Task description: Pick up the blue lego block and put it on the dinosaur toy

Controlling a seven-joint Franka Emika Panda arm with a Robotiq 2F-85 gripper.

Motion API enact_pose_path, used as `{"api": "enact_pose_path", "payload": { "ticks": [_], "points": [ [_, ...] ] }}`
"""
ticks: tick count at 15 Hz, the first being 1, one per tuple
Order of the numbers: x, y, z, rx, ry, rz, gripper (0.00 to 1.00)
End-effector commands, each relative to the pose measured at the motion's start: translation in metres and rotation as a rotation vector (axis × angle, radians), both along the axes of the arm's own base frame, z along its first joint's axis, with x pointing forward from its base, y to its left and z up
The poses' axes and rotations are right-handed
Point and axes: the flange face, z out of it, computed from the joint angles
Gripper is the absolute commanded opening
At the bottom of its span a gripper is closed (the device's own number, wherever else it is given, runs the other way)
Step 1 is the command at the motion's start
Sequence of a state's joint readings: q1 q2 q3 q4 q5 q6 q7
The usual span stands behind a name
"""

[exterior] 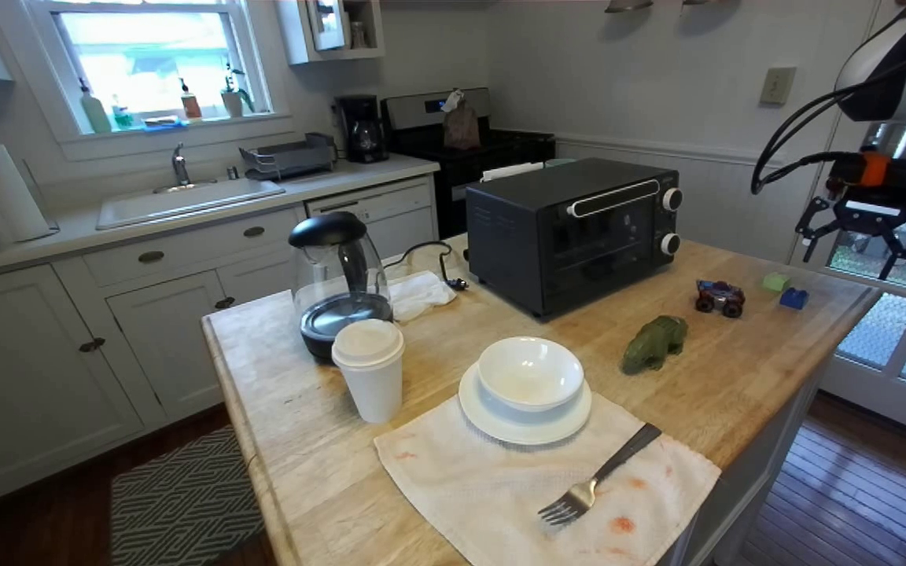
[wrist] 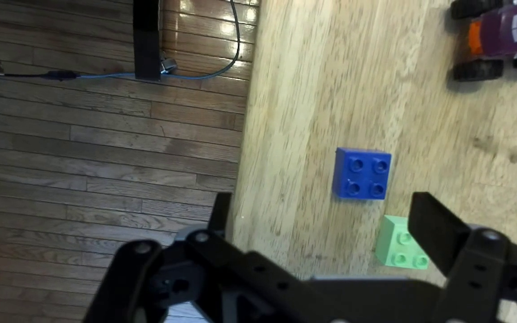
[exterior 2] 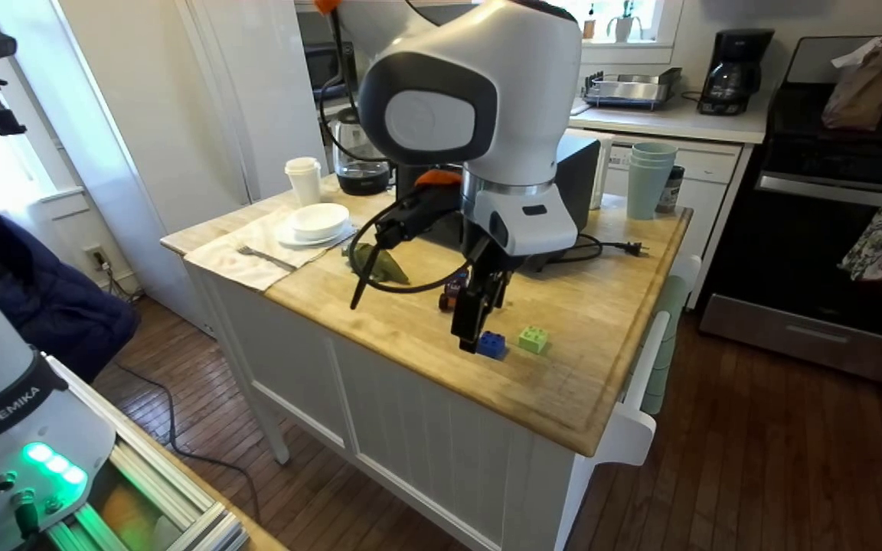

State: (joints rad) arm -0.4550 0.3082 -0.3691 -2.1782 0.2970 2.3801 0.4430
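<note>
Tool (wrist: 321,199) hangs with jaws wide apart, empty, seemingly clear of the blue block (wrist: 362,174); both exterior views, unlike the wrist view, show the dinosaur (exterior: 654,344).

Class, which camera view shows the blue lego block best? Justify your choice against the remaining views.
The wrist view: it shows the blue lego block large, from above, unobstructed, with all four studs distinct. Both exterior views show it only small, near the light green block, with its studs harder to make out.

Blue lego block (wrist: 362,175) is smooth plastic, surface (wrist: 285,134) grained wood, bowl (exterior: 530,379) glossy, placemat (exterior: 453,464) matt cloth, fork head (exterior: 581,493) shiny metal, claw (wrist: 323,211) matt.
</note>
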Motion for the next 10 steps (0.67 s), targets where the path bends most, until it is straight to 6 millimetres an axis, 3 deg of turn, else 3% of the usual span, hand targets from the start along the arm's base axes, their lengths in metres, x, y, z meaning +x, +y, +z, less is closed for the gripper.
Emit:
{"api": "enact_pose_path", "payload": {
  "ticks": [1,10],
  "points": [
    [0.01,0.004,-0.013,-0.015,-0.034,0.046,1.0],
    [0.032,0.02,-0.043,-0.017,-0.055,0.074,1.0]
  ]
}}
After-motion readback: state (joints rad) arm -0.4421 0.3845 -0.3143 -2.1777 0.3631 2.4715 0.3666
